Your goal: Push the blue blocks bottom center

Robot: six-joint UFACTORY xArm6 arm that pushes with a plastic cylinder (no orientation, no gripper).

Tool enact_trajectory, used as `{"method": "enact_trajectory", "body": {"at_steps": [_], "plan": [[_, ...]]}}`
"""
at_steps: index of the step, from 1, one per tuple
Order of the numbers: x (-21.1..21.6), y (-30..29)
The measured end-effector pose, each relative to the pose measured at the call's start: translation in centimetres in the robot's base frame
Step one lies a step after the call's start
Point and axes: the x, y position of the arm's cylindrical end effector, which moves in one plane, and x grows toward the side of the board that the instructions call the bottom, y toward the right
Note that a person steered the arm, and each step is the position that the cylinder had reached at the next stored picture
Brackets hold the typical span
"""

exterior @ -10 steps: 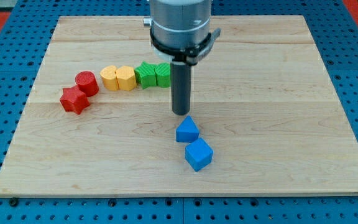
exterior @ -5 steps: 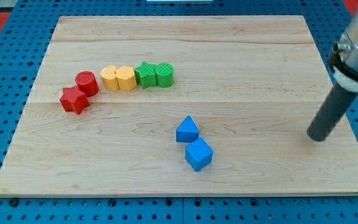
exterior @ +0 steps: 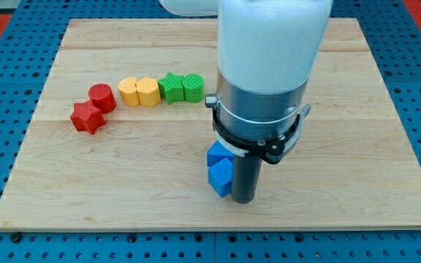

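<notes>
Fingers are absent: my tip (exterior: 243,201) touches the right side of the blue cube block (exterior: 219,176), the blue wedge block (exterior: 214,154) behind it. Both lie bottom centre on the wooden board (exterior: 342,146); next needs only small nudge.

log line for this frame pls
tip: down, right of blue blocks | blue blocks: bottom centre, partly hidden by arm | red, yellow, green pairs: in a row, upper left
</notes>
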Motion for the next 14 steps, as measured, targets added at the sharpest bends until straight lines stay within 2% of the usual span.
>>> {"method": "enact_trajectory", "body": {"at_steps": [5, 6, 7, 8, 10, 11, 12, 13, 14], "plan": [[0.1, 0.6], [-1.0, 1.4], [-4.9, 3.7], [-6.5, 3.7], [-6.5, 3.7], [-6.7, 2.2], [-8.9, -1.4], [-11.3, -5.2], [-11.5, -10.9]]}}
